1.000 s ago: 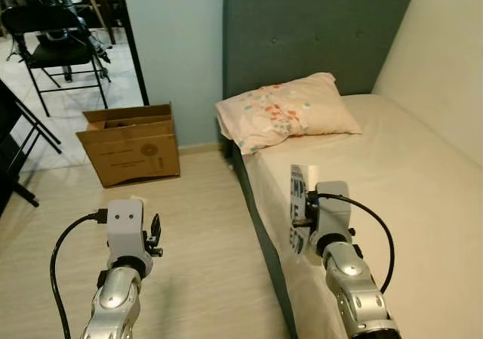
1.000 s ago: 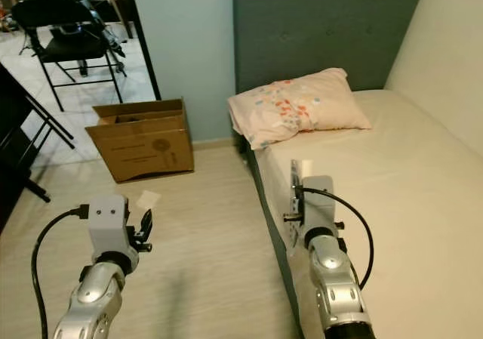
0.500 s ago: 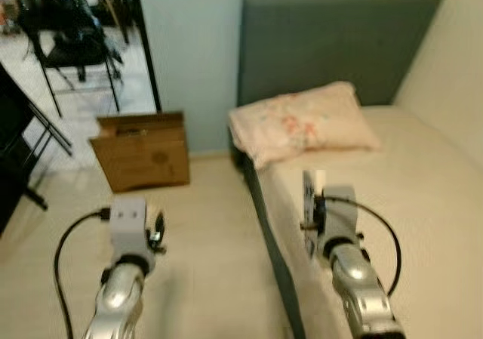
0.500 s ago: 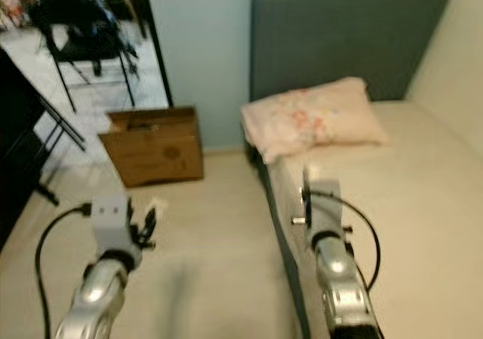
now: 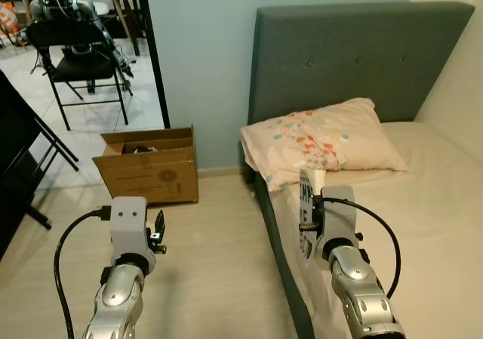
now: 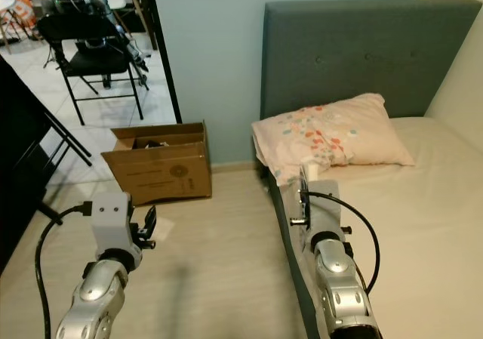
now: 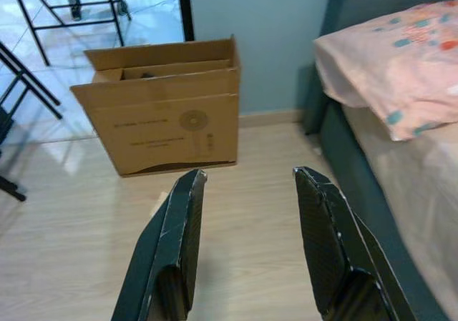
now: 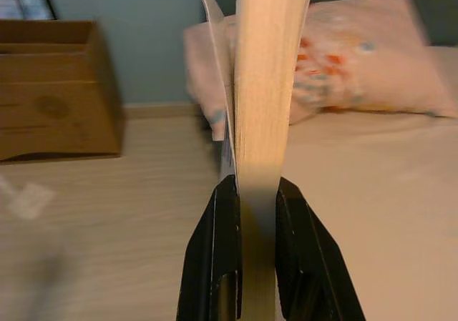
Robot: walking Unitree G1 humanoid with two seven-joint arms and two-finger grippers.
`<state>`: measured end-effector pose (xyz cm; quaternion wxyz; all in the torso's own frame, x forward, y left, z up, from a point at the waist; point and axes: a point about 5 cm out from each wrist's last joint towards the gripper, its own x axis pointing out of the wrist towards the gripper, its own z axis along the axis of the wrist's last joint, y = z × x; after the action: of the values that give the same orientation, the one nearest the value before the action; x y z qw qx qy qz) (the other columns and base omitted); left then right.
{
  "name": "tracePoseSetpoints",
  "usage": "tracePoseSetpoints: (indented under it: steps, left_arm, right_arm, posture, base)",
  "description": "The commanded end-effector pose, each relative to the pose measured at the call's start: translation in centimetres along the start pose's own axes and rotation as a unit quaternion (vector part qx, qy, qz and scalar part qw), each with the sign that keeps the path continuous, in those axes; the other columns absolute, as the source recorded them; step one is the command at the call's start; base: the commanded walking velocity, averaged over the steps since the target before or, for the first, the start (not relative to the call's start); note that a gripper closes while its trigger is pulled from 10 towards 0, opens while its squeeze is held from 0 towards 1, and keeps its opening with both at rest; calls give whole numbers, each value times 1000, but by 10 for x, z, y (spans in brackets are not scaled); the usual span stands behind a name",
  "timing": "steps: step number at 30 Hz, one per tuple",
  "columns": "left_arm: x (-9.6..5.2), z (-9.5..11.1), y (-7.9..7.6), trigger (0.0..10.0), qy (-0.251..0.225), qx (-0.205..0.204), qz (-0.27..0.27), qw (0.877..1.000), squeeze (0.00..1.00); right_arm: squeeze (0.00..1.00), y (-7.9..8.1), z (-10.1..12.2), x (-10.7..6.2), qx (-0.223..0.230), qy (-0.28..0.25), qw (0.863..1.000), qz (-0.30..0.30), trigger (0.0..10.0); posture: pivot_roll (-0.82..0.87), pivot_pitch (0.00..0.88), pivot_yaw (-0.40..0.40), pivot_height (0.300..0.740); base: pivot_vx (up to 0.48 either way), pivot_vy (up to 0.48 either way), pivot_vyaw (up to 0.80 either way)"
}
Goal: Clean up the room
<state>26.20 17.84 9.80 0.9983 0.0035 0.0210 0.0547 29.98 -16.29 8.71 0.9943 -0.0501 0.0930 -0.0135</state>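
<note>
Both silver arms raised forward from the lower edge of the head views, forearms angled up and slightly inward, black cable looping off each wrist block.

Left gripper (image 7: 247, 246): held out ahead at mid height, fingers (image 7: 179, 242) spread well apart, nothing between them, nothing touched. In the head view, left gripper (image 5: 158, 226) seen as short black tips just beyond the grey wrist housing.

Right gripper (image 8: 248, 253): held at about the same height as the left, fingers (image 8: 215, 264) pressed in from both sides against a thin flat object standing on edge between them. Right gripper (image 5: 308, 220) forward of its wrist housing, wrist level.
</note>
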Motion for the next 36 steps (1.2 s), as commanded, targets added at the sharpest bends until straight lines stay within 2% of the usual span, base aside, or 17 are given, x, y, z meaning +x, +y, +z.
tracePoseSetpoints:
  steps: [1,11,20,36]
  left_arm:
    - [0,0,1,10000,0,2,0,1000,0]
    - [1,1,2,10000,0,4,-2,1000,0]
    - [1,0,1,10000,2,4,-4,1000,0]
    - [1,0,4,10000,4,6,2,1000,0]
  right_arm:
    - [0,-1,3,0,1,-10,1000,0,10000]
    - [0,0,3,0,8,-8,1000,0,10000]
    - [0,0,0,-2,9,-2,1000,3,10000]
    - [0,8,-1,-2,2,2,1000,31,10000]
  posture:
    - [-69,77,2,740]
    - [-71,82,5,740]
    - [-73,87,7,740]
    - [-66,93,5,740]
  base:
    - [390,0,0]
    - [385,0,0]
    - [377,0,-668]
    - [353,0,0]
